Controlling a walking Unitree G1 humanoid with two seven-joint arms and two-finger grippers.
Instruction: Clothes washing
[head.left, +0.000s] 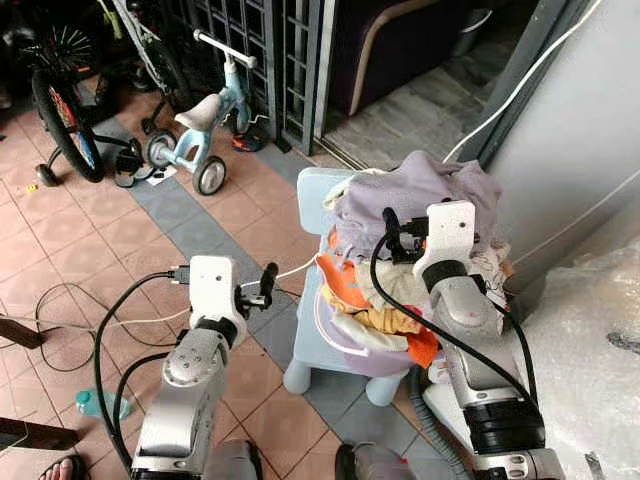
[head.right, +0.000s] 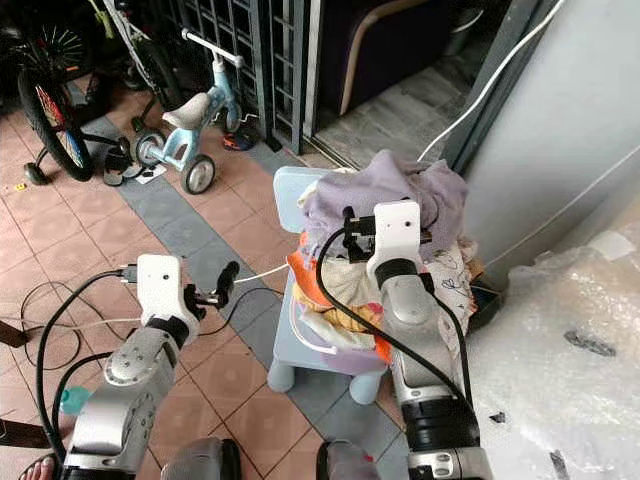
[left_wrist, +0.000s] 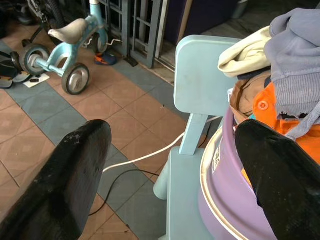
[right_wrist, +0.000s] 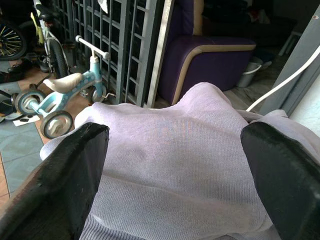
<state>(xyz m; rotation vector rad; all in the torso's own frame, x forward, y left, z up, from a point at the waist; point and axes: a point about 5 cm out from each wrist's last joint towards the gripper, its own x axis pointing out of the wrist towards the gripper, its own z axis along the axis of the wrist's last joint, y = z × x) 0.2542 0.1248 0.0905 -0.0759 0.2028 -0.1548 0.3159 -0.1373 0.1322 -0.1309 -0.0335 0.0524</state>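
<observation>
A purple laundry basket stands on a light blue child's chair, heaped high with clothes. A lilac sweater lies on top, over an orange garment and cream and yellow pieces. My right gripper is open just above the heap, its two fingers spread wide on either side of the sweater's hump. My left gripper is open and holds nothing. It hovers over the tiled floor left of the chair, pointing at the chair and the basket's rim.
A blue tricycle and a bicycle stand at the back left before a metal gate. Cables and a bottle lie on the floor. A grey wall and a plastic-wrapped bulk close off the right.
</observation>
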